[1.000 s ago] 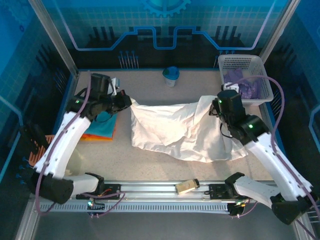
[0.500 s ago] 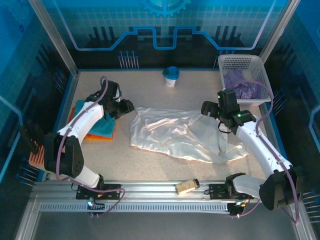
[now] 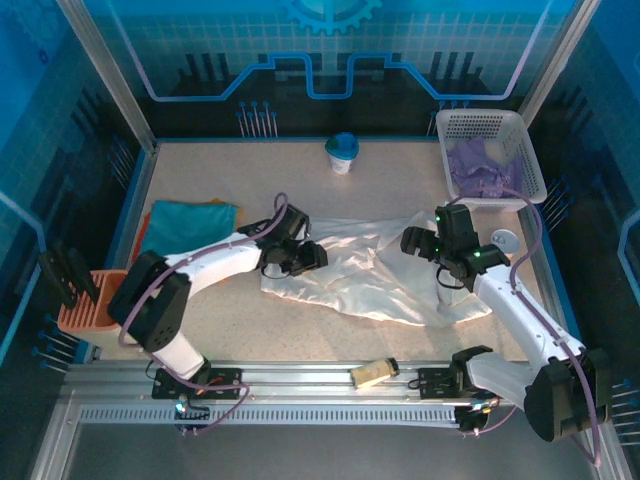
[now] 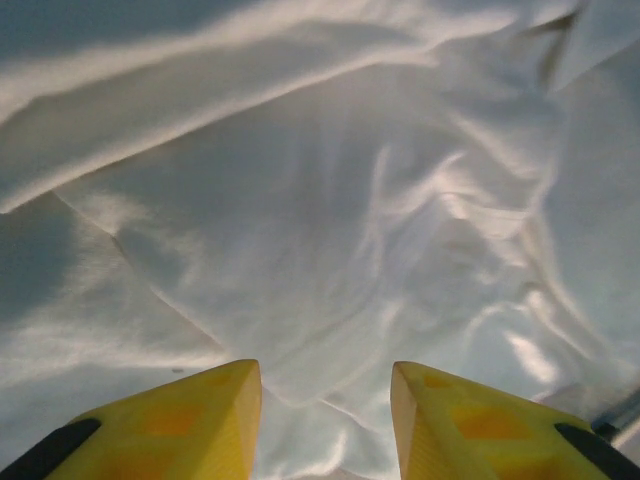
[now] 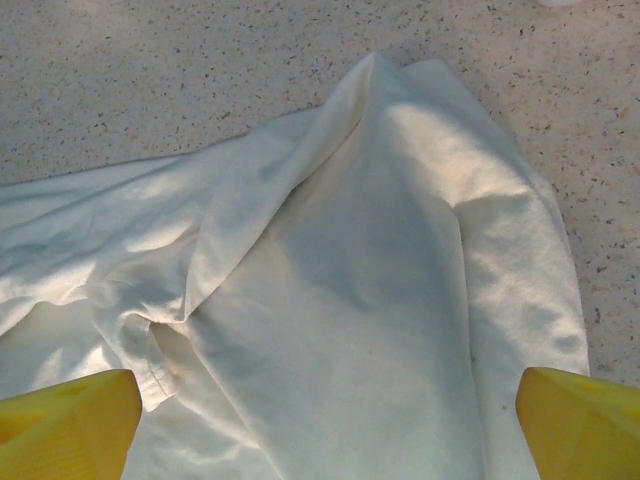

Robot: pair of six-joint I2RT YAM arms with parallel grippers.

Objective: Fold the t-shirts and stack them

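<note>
Top external: white t-shirt [image 3: 372, 282] rumpled; left gripper [image 3: 311, 257], right gripper [image 3: 409, 241] parted.

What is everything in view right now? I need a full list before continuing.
white t-shirt: one, white, crumpled, centre
teal t-shirt: one, teal, folded, left side
orange t-shirt: one, orange, under the teal one
basket: one, white lattice, far right corner
purple t-shirt: one, pale purple, inside basket
cup: one, white with blue lid, far centre
tray: one, salmon-pink, ribbed, left near edge
block: one, tan, on front rail
table: one, speckled beige
left fingers: two, yellow, apart over white t-shirt
right fingers: two, yellow, wide apart over white t-shirt
</note>
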